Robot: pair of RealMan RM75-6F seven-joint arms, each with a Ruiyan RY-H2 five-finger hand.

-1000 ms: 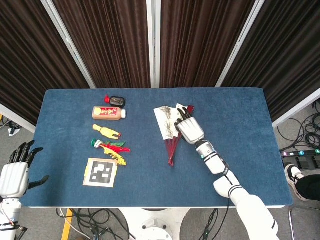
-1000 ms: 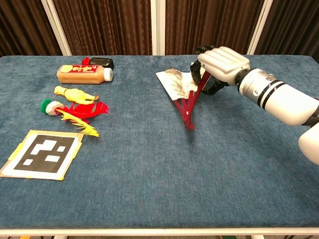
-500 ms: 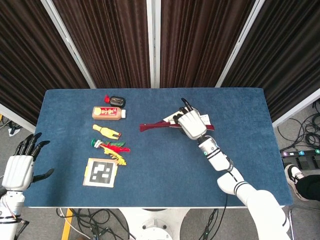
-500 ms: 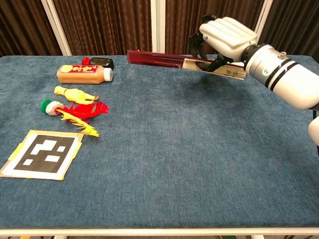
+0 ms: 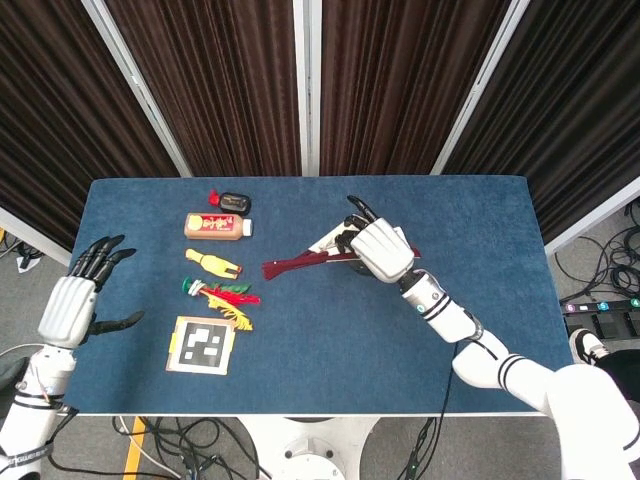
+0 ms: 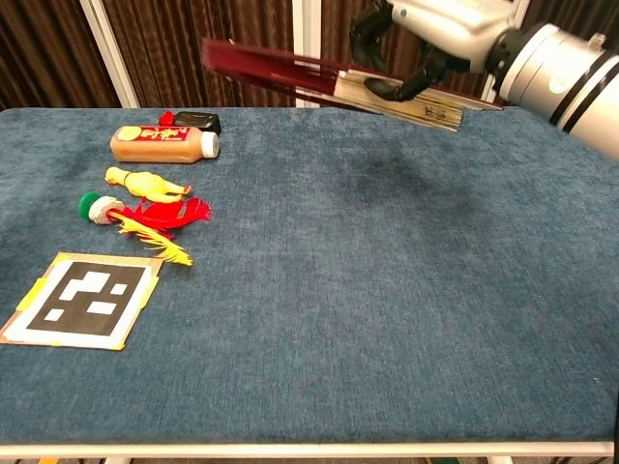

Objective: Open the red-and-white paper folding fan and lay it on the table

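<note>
The red-and-white folding fan is folded into a narrow bundle and held well above the blue table. Its dark red handle end points to the left. My right hand grips the pale paper end. My left hand hovers over the table's left edge with its fingers spread and nothing in them; the chest view does not show it.
At the left of the table lie an orange bottle, a small black object, a yellow toy, a red-yellow-green feathered toy and a black-and-white marker card.
My right hand lifted the fan off the table, and the partly spread fan closed into a bundle pointing left. It has risen higher. My left hand moved up and toward the table.
</note>
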